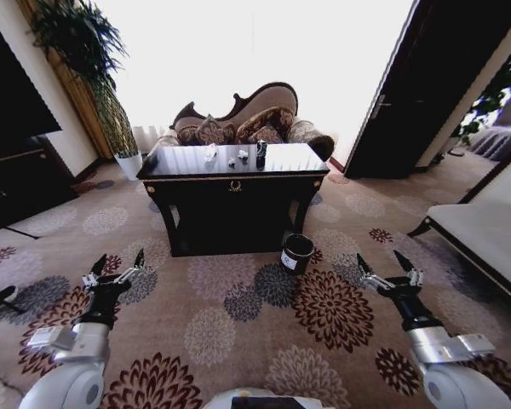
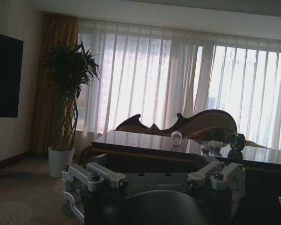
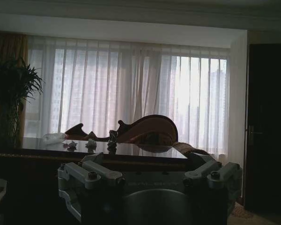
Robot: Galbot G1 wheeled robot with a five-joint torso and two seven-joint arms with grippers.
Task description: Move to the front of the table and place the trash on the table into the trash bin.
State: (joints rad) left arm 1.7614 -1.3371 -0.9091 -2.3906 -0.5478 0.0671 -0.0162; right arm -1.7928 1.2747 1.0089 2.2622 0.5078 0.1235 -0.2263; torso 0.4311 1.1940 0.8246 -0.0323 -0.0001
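Note:
The table (image 1: 196, 173) stands some way ahead on the carpet, glossy black top, gold emblem on its front. On it lies the trash: a clear bottle (image 1: 210, 152), white tissue lumps (image 1: 243, 154) and a taller dark item (image 1: 261, 152). The trash bin (image 1: 297, 252) sits on the floor by the table's front right leg. My left gripper (image 1: 117, 260) and right gripper (image 1: 381, 262) hover high over the carpet, both open and empty, well short of the table. The wrist views show the bottle (image 2: 176, 137) (image 3: 54, 138) and tissue (image 2: 215, 144) (image 3: 90, 144) on the tabletop.
A patterned brown sofa (image 1: 255, 119) stands behind the table. A tall plant in a white pot (image 1: 128, 162) is at the back left beside a dark cabinet (image 1: 17, 170). A dark door (image 1: 409, 102) and a pale bench (image 1: 485, 234) are on the right. Open carpet lies ahead.

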